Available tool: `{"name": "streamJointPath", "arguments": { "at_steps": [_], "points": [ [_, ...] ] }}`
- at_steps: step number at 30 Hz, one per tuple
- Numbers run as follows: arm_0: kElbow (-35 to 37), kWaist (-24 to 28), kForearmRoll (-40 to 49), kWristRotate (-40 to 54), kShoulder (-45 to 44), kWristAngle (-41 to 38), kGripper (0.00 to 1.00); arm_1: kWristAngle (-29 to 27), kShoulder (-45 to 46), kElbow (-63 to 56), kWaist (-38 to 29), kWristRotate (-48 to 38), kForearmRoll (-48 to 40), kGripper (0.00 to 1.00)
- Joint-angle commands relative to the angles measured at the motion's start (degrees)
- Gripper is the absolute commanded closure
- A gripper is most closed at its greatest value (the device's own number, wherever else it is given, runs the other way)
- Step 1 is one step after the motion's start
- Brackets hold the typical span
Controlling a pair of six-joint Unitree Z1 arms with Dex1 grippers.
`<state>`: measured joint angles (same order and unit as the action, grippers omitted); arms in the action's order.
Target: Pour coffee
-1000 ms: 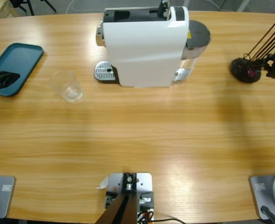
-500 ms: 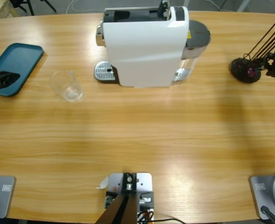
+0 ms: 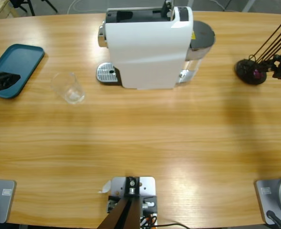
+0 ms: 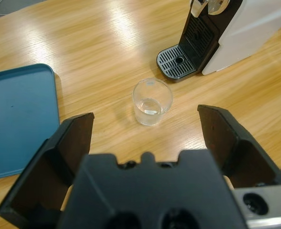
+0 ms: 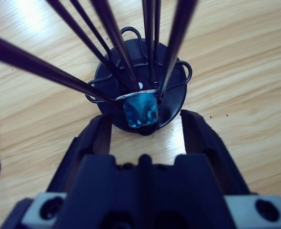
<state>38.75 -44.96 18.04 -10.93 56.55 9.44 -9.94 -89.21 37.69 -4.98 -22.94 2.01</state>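
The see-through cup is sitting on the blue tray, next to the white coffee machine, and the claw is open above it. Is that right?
Not quite. The cup stands on the bare wooden table, between the blue tray and the white coffee machine, not on the tray. The left wrist view shows it. The rest holds: the left claw is open above it.

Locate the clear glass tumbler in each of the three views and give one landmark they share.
High view: clear glass tumbler at left, between the teal tray and the coffee machine.
Left wrist view: centre, ahead of the open left gripper.
Right wrist view: not in it.
Shared landmark: the machine's drip grate.
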Motion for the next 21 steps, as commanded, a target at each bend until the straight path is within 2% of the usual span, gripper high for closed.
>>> {"name": "streamJointPath", "arguments": {
  "at_steps": [1, 5, 10, 11, 17, 21],
  "points": [
    [-2.03, 0.4, -0.79, -0.41, 1.02, 0.77, 0.059, -0.43, -1.58, -0.43, 0.68, 1.41, -1.25, 0.71],
    [-2.06, 0.4, -0.81, -0.41, 1.02, 0.84, 0.059, -0.43, -1.12, -1.11, 0.68, 1.28, -2.16, 0.863],
    [-2.06, 0.4, -0.81, -0.41, 1.02, 0.84, 0.059, -0.89, -1.37, -1.4, 0.6, 0.9, -2.27, 0.927],
    [-2.06, 0.4, -0.81, -0.41, 1.02, 0.84, 0.059, -1.03, -1.44, -1.4, 0.6, 0.88, -2.27, 0.973],
    [-2.03, 0.4, -0.81, -0.41, 1.02, 0.77, 0.059, -2.24, -1.07, -1.62, 0.04, 0.83, -2.27, 0.984],
    [-2.01, 0.4, -0.81, -0.41, 1.02, 0.4, 0.059, -2.28, 2.76, -1.69, -0.29, 0.79, -0.27, 0.984]
  ]
}}
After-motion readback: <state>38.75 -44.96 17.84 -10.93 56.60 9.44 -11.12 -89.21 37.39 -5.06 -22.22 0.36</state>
